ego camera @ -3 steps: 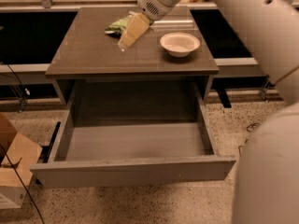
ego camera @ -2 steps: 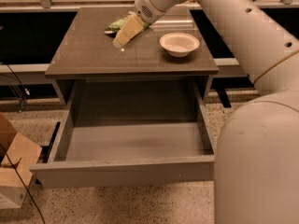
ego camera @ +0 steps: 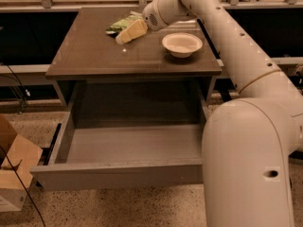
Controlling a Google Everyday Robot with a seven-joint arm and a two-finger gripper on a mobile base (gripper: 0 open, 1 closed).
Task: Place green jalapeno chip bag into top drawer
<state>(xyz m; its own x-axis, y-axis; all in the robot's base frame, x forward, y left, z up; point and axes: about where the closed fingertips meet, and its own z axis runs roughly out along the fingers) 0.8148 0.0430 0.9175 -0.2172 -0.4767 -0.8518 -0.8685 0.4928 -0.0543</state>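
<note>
Grey and pulled out, the top drawer [ego camera: 132, 145] holds nothing yet — the green jalapeno chip bag [ego camera: 119, 24] lies on the tabletop [ego camera: 94, 56], upper centre. The gripper [ego camera: 127, 33] is right against it; whether the jaws grip it cannot be told. Lifting and dropping remain.

Looks like a robotics lab or test space to me: big white jointed robot arm [ego camera: 246, 141] with its cream gripper [ego camera: 127, 34] over the back of a plain grey-brown table [ego camera: 118, 60], speckled stone-look floor [ego camera: 142, 207], an open brown cardboard box [ego camera: 14, 169] and loose black cables [ego camera: 21, 100] at the left
</note>
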